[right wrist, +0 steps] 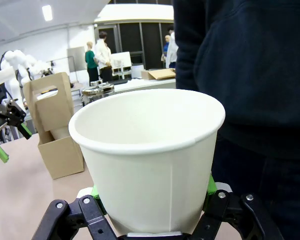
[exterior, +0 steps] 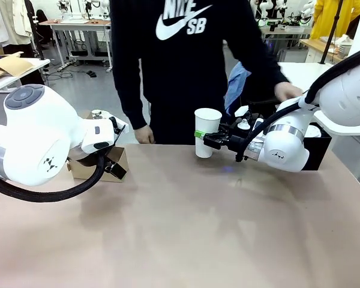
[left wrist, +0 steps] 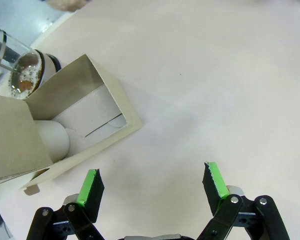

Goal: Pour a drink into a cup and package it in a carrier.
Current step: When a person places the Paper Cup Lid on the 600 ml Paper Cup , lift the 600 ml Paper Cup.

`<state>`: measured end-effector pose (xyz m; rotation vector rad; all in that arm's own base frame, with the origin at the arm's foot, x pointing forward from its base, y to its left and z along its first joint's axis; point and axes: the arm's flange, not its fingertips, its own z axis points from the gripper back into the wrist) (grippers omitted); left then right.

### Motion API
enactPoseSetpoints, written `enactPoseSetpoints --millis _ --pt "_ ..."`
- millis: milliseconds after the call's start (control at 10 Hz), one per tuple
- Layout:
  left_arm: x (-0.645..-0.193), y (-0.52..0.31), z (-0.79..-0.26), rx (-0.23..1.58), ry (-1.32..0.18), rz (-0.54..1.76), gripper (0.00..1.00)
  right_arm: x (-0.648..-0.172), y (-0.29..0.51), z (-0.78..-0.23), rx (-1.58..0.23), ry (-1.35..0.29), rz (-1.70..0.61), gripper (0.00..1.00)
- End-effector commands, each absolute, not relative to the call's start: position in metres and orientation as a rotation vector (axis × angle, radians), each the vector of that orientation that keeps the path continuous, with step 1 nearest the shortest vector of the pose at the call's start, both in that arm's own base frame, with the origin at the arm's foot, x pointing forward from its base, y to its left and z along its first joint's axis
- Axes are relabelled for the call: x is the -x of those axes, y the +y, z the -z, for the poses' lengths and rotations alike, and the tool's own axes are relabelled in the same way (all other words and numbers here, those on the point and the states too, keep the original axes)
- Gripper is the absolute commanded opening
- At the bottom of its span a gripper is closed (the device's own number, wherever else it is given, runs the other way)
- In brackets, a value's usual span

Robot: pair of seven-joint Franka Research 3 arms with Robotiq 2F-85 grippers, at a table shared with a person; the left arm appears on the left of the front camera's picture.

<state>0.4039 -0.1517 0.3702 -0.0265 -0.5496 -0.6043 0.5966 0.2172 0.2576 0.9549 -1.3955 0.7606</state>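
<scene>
At the far left, up and away from the left gripper's (left wrist: 152, 172) fingers, the carafe (left wrist: 2, 50) stands behind the carrier (left wrist: 65, 82), with the drink (left wrist: 25, 80) low in it. We cannot tell whether the two touch. The carrier lies ahead of the left finger, near it but apart. One pocket holds a white cup-like shape (left wrist: 52, 137) and the other looks free. The left fingers are spread wide and hold nothing, with bare table (left wrist: 215, 75) under them.

Further right, the cup (right wrist: 150, 150) sits squarely between the right gripper's (right wrist: 153, 189) fingers. The green pads press its wall from both sides, well below the rim. It is upright and has no lid.

We judge the step in hand to be holding the cup still while the person fetches a lid and puts it on. To do it well, we would hold the cup level and grip it lightly, because a paper wall buckles easily. We would also keep its mouth within easy reach of the person. The left fingers should keep clear of the carrier and wait without knocking the cardboard
</scene>
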Motion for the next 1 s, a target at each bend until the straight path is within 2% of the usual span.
enactPoseSetpoints --millis 0,900 --pt "-0.4038 -0.1513 -0.3703 0.028 -0.550 0.602 1.00 -0.5963 0.2192 -0.2589 -0.936 -1.406 -0.775 0.80" --pt "-0.4038 -0.1513 -0.3703 0.028 -0.550 0.602 1.00 -0.5963 0.2192 -0.2589 -0.936 -1.406 -0.775 0.80"
